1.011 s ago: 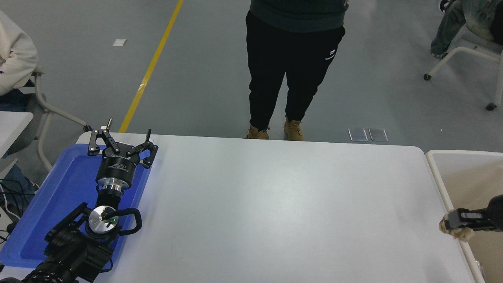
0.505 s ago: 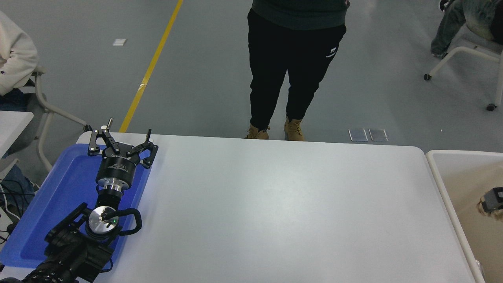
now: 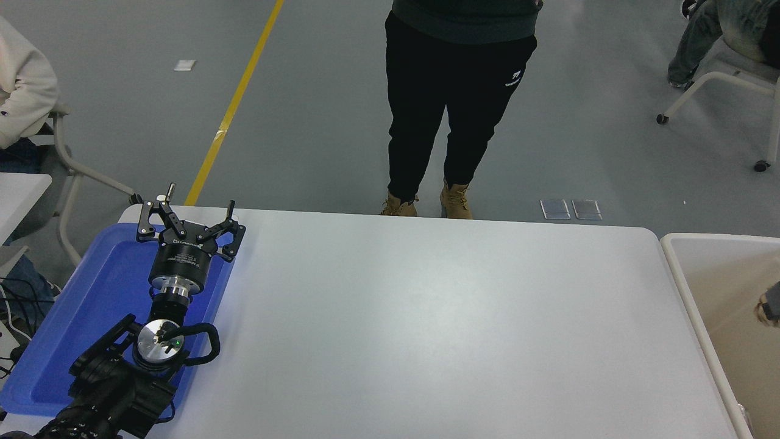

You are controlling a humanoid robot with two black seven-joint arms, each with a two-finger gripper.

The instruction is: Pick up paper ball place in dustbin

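At the right edge, over the dustbin (image 3: pixel 676 268), you see a sliver of paper ball (image 3: pixel 762 314) tucked against your right gripper (image 3: pixel 772 310), which looks clamped on it. Your left gripper (image 3: pixel 186 216) sits spread wide over the blue tray (image 3: pixel 73 329), across the counter (image 3: pixel 426 329).

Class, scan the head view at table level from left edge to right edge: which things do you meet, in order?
blue tray → left gripper parked over it → white table → dustbin → right gripper with the paper ball, at the picture's right edge.
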